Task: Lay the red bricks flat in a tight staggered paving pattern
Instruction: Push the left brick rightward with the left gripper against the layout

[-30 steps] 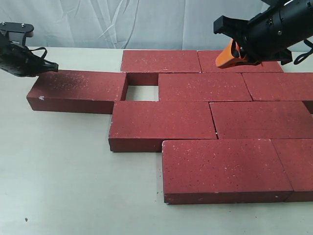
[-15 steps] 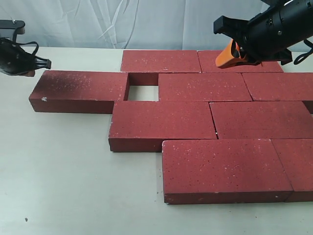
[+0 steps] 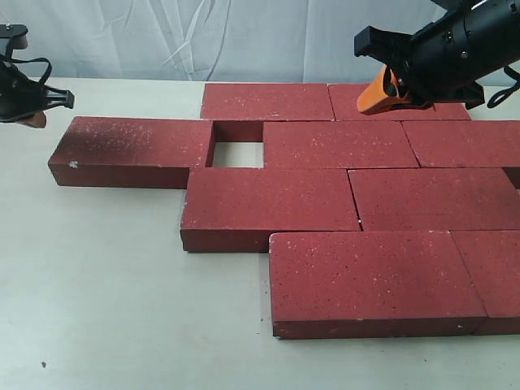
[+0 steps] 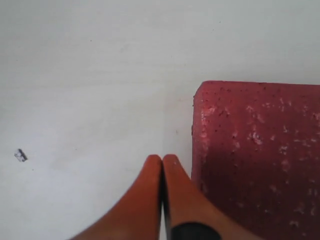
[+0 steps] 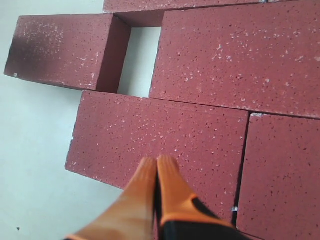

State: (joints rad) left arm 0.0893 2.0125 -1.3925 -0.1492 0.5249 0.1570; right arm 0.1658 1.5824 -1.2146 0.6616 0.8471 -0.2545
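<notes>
Several dark-red bricks lie flat in staggered rows on the pale table. The leftmost brick, with a small white chip on its front face, stands apart from its row neighbour. A square gap of bare table lies between them. My left gripper is shut on nothing and hangs just off that brick's left end. In the left wrist view its tips are beside the brick's end. My right gripper is shut and empty above the back row. In the right wrist view its tips hover over a third-row brick.
A white cloth backdrop closes off the far side. Bare table runs along the left and front of the bricks. A tiny dark speck lies near the front left corner.
My left gripper has drawn back to the left, off the leftmost brick's end, and that brick sits slightly further right than before. The right arm has not moved.
</notes>
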